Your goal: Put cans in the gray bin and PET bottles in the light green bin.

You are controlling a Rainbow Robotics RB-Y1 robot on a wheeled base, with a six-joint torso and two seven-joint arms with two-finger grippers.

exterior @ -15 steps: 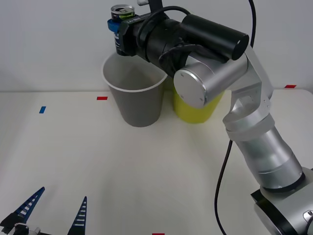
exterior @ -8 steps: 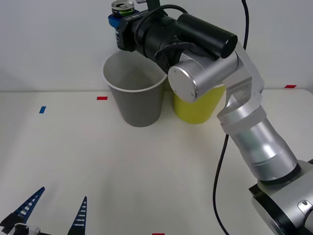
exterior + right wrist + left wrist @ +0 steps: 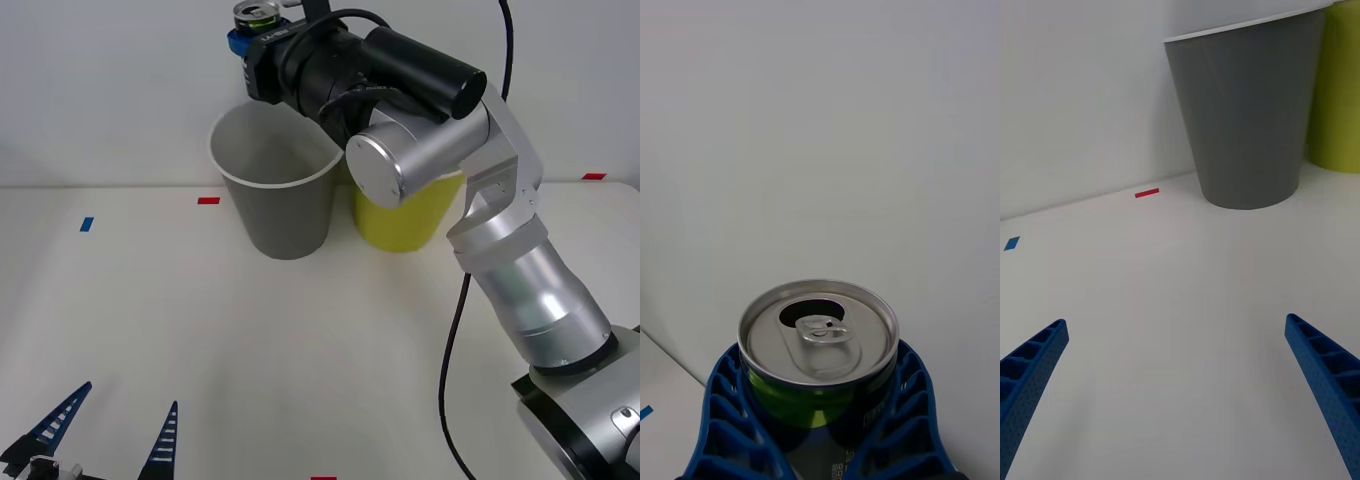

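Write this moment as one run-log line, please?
right gripper: shut on can, above gray bin | left gripper: open, parked low | light green bin: beside gray

White table [image 3: 300,330] — bears gray bin [image 3: 280,200] and light green bin [image 3: 405,215], side by side at the far edge; red tape marks [image 3: 208,200], blue mark [image 3: 86,224].
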